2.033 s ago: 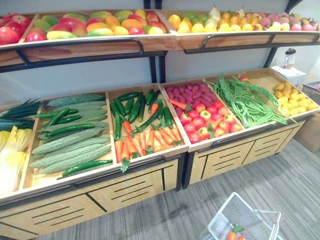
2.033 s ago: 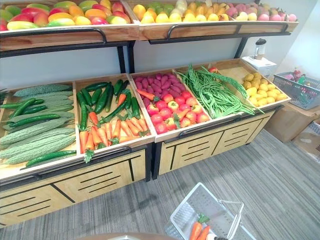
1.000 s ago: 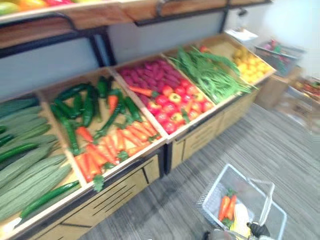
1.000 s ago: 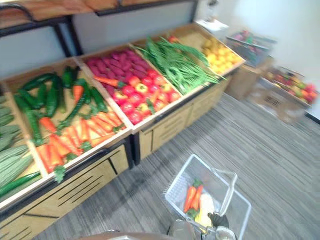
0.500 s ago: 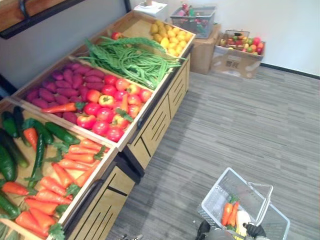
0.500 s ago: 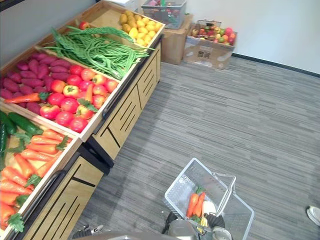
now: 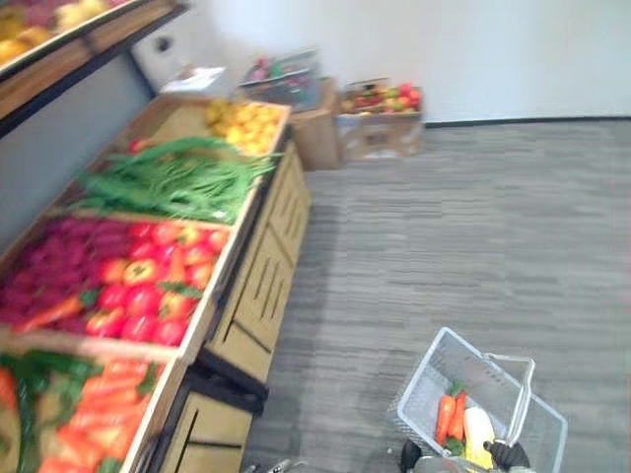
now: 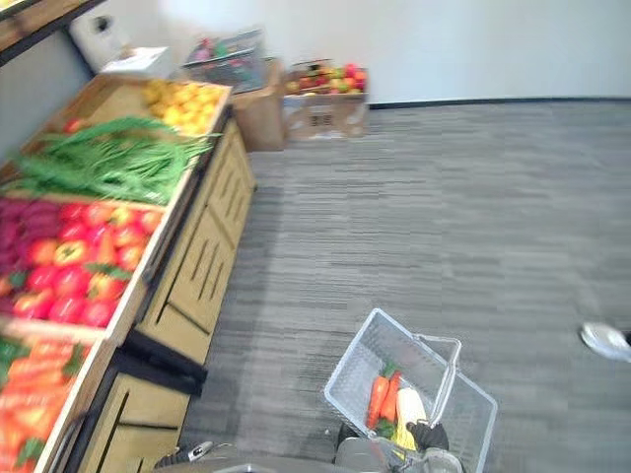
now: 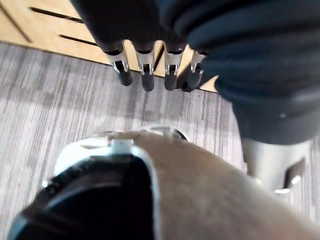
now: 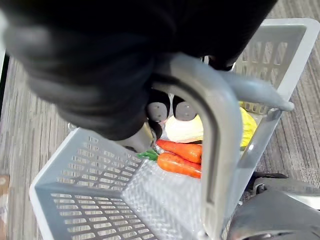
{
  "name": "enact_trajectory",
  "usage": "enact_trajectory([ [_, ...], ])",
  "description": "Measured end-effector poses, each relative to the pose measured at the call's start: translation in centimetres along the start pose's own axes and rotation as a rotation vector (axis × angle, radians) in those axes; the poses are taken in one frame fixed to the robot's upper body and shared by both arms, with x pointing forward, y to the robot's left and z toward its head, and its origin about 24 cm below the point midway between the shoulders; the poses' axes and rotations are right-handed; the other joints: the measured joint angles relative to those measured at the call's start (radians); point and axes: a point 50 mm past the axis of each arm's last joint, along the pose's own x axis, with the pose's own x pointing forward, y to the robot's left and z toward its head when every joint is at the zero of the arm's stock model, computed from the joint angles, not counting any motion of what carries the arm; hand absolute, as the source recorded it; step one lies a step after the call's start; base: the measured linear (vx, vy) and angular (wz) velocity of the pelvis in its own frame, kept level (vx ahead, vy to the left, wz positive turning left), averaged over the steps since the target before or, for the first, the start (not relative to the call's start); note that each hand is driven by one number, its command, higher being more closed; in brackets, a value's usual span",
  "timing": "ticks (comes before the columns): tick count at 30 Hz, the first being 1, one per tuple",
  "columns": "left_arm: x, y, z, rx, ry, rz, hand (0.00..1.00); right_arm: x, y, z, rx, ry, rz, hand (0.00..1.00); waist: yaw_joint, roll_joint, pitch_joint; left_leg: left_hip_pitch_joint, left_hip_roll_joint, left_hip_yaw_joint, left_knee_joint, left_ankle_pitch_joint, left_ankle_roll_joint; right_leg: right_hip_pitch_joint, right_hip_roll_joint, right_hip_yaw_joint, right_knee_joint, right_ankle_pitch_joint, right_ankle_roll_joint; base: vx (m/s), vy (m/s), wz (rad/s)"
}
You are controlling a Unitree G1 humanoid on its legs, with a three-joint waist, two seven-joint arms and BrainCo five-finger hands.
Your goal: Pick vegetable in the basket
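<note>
A pale grey plastic basket (image 7: 431,375) hangs low at my right side over the floor. Two orange carrots (image 10: 181,157) with green tops and a pale yellow vegetable (image 10: 192,128) lie in it; the carrots (image 8: 383,398) also show from above. My right hand (image 10: 100,85) is shut on the basket's grey handle (image 10: 216,130), fingers curled round it. In the eye views that hand (image 7: 508,454) sits at the basket's near end. My left hand (image 9: 146,70) hangs over the carpet by the stand's wooden front, fingers straight and holding nothing.
The wooden produce stand (image 7: 258,281) runs along the left, with carrots (image 7: 99,409), red tomatoes or apples, green beans (image 7: 168,177) and yellow fruit (image 7: 242,123). Boxes of fruit (image 7: 380,123) stand by the far wall. A person's shoe (image 8: 606,340) is on the grey carpet at right.
The camera has swung right, so the stand slid to the left and more open carpet shows. The basket stays in my right hand with the same contents.
</note>
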Motion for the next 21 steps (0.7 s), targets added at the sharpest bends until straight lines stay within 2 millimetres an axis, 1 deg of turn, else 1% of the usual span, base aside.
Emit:
enact_trajectory([
  [1,0.0,0.0,-0.1,-0.005,0.001,0.007,0.00,0.0,0.0,0.0,-0.002,-0.001,0.001,1.00,0.002,0.001,0.000,-0.006,-0.009,-0.035,-0.035,0.000,0.000,-0.003,0.003,0.021,-0.001,0.000,0.001,0.01,0.130,-1.34],
  [3,-0.1,0.0,-0.3,-0.011,0.005,0.029,0.00,0.0,-0.3,-0.1,-0.032,0.002,0.004,1.00,0.019,0.007,-0.007,-0.036,-0.022,-0.167,-0.135,0.002,-0.002,-0.012,0.004,0.078,-0.004,0.010,0.017,0.01,0.179,-1.17],
  [4,-0.1,-0.2,-0.3,-0.012,0.005,0.030,0.00,0.0,-0.3,-0.1,-0.040,0.001,0.004,1.00,0.022,0.011,-0.009,-0.038,-0.021,-0.191,-0.152,0.002,-0.002,-0.013,0.005,0.085,-0.004,0.015,0.024,0.03,0.294,-1.03],
  [5,-0.2,-0.7,-0.8,-0.021,0.014,0.026,0.00,0.0,-0.6,0.1,-0.059,-0.006,0.003,1.00,0.024,0.039,-0.025,-0.053,-0.003,-0.242,-0.199,0.012,-0.020,-0.017,0.025,0.103,-0.008,0.023,0.047,0.04,0.276,-0.93],
  [6,-0.2,-0.7,-1.0,-0.018,0.016,0.037,0.00,-0.1,-0.4,-0.1,-0.073,0.000,0.010,1.00,0.033,0.050,-0.046,-0.053,-0.003,-0.222,-0.171,0.034,-0.040,-0.003,0.025,0.120,-0.022,0.038,0.069,0.07,0.294,-0.81],
  [7,-0.3,-0.5,-1.2,-0.009,0.020,0.046,0.00,-0.2,-0.1,-0.4,-0.075,0.002,0.019,1.00,0.032,0.048,-0.056,-0.052,-0.010,-0.207,-0.170,0.025,-0.033,0.003,0.013,0.117,-0.030,0.043,0.077,0.13,0.247,-0.53],
  [8,-0.3,-0.1,-1.2,0.012,0.019,0.056,0.00,-0.4,0.3,-0.6,-0.068,0.003,0.029,1.00,0.033,0.025,-0.070,-0.046,-0.026,-0.192,-0.171,0.017,-0.023,0.003,-0.008,0.114,-0.033,0.048,0.085,0.18,0.275,-0.24],
  [9,-0.3,0.2,-1.1,0.040,0.015,0.062,0.00,-0.5,0.9,-0.8,-0.057,0.005,0.039,1.00,0.034,0.008,-0.075,-0.035,-0.042,-0.175,-0.176,0.014,-0.020,0.006,-0.026,0.117,-0.033,0.049,0.094,0.20,0.290,-0.24],
  [10,-0.3,0.5,-1.0,0.049,0.013,0.065,0.00,-0.6,1.3,-1.0,-0.044,0.012,0.044,1.00,0.034,-0.009,-0.086,-0.022,-0.056,-0.156,-0.195,0.018,-0.009,0.006,-0.041,0.117,-0.037,0.045,0.101,0.15,0.202,-0.20],
  [13,-0.2,0.6,-0.9,0.067,0.017,0.050,0.00,-0.7,1.8,-1.2,-0.032,0.012,0.052,1.00,0.043,-0.028,-0.102,0.025,-0.081,-0.124,-0.244,0.020,-0.004,0.012,-0.063,0.119,-0.036,0.031,0.124,0.19,0.135,-0.20],
  [15,-0.1,0.5,-0.7,0.097,0.023,0.027,0.00,-0.7,1.7,-1.3,-0.024,0.014,0.046,1.00,0.041,-0.027,-0.104,0.054,-0.092,-0.121,-0.262,0.018,-0.003,0.015,-0.069,0.119,-0.027,0.020,0.140,0.20,0.071,-0.17],
  [17,-0.1,0.2,-0.5,0.118,0.019,0.012,0.00,-0.7,1.5,-1.3,-0.022,0.017,0.034,1.00,0.042,-0.022,-0.104,0.069,-0.096,-0.107,-0.267,0.017,-0.002,0.005,-0.065,0.116,0.003,0.018,0.142,0.15,0.050,-0.22],
  [19,0.0,0.4,-0.4,0.142,0.019,0.008,0.00,-0.7,1.3,-1.5,-0.014,0.025,0.024,1.00,0.041,-0.021,-0.103,0.091,-0.094,-0.103,-0.267,0.017,-0.002,-0.001,-0.059,0.113,0.038,0.015,0.137,0.09,0.020,-0.28],
  [20,0.0,0.5,-0.4,0.156,0.024,0.006,0.00,-0.7,1.2,-1.6,-0.007,0.034,0.015,1.00,0.040,-0.030,-0.098,0.105,-0.096,-0.103,-0.265,0.017,-0.002,-0.007,-0.058,0.110,0.069,0.010,0.129,0.06,0.006,-0.26],
  [21,0.0,0.5,-0.2,0.167,0.028,0.004,0.00,-0.6,1.0,-1.6,-0.005,0.036,0.009,1.00,0.039,-0.031,-0.096,0.108,-0.097,-0.103,-0.258,0.014,0.003,-0.022,-0.058,0.104,0.110,0.006,0.121,0.03,0.008,-0.24],
])
